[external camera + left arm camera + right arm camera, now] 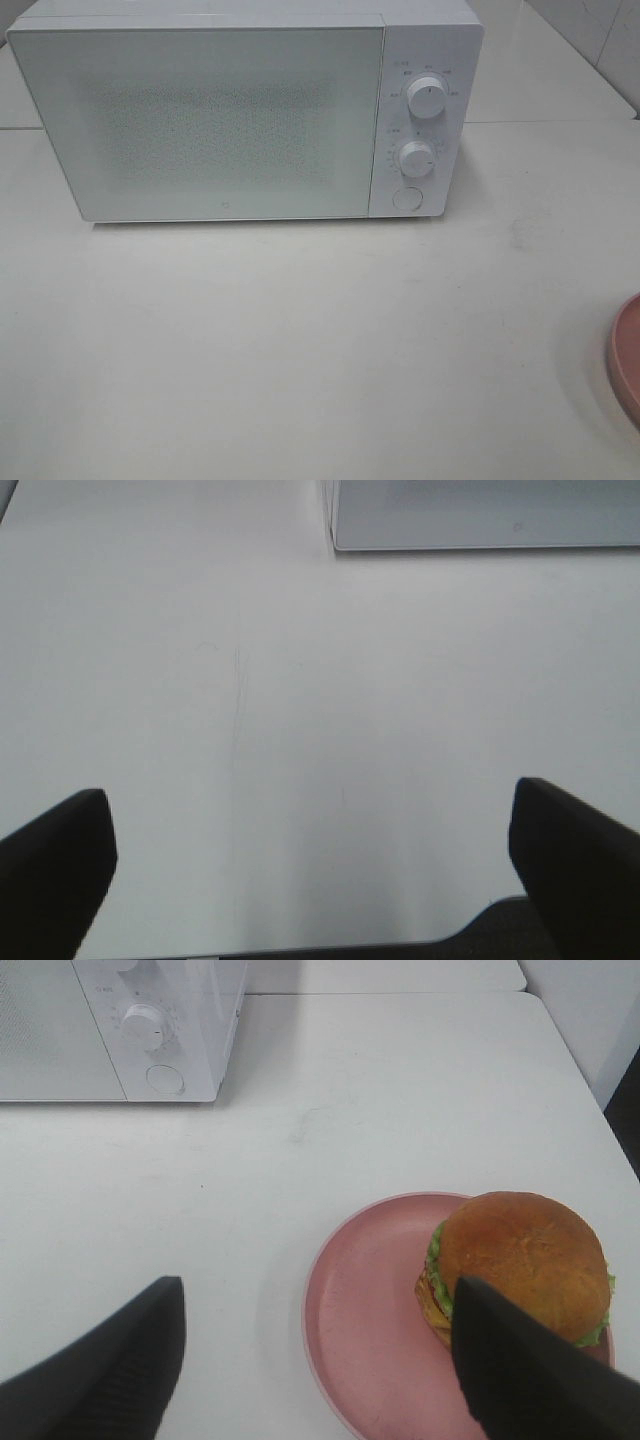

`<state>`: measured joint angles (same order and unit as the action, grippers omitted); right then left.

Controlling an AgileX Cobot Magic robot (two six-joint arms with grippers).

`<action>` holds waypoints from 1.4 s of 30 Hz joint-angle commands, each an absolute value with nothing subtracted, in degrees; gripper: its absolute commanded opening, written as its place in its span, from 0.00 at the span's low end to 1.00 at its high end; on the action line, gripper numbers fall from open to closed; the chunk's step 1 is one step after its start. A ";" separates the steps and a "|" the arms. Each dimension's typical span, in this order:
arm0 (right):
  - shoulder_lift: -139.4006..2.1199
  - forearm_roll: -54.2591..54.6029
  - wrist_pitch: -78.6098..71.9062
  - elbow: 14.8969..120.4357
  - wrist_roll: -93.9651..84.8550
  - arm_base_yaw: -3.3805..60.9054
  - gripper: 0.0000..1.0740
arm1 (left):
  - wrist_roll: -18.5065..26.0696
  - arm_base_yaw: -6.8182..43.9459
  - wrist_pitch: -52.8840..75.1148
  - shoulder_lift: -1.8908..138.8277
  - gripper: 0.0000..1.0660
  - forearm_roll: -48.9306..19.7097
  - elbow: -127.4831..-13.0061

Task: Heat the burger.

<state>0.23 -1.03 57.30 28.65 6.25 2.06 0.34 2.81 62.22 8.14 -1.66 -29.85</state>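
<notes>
Left of the closed white microwave [200, 120], the left hand [310, 865] hangs wide and empty over the bare bench [300, 340], while to its right the burger [520, 1265] sits on a pink plate [365, 1310], partly hidden behind the wide-spread, empty right hand [320, 1360].

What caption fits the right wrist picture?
Open right gripper above a burger on a pink plate, microwave behind.
</notes>
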 commanded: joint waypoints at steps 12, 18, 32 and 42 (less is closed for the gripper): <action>1.78 -1.09 57.01 28.48 5.50 1.66 0.68 | 0.29 -3.78 61.42 -1.55 0.94 -1.78 -29.62; 1.78 -1.09 57.01 28.48 5.50 1.66 0.68 | 0.29 -3.78 61.42 -1.55 0.94 -1.78 -29.62; 1.78 -1.09 57.01 28.48 5.50 1.66 0.68 | 0.29 -3.78 61.42 -1.55 0.94 -1.78 -29.62; 1.78 -1.09 57.01 28.48 5.44 1.66 0.68 | 0.29 -3.78 61.42 -1.55 0.94 -1.78 -29.62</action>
<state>0.23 -1.03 57.30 28.65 6.25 2.06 0.00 -3.67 62.17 -0.29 -1.66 -29.85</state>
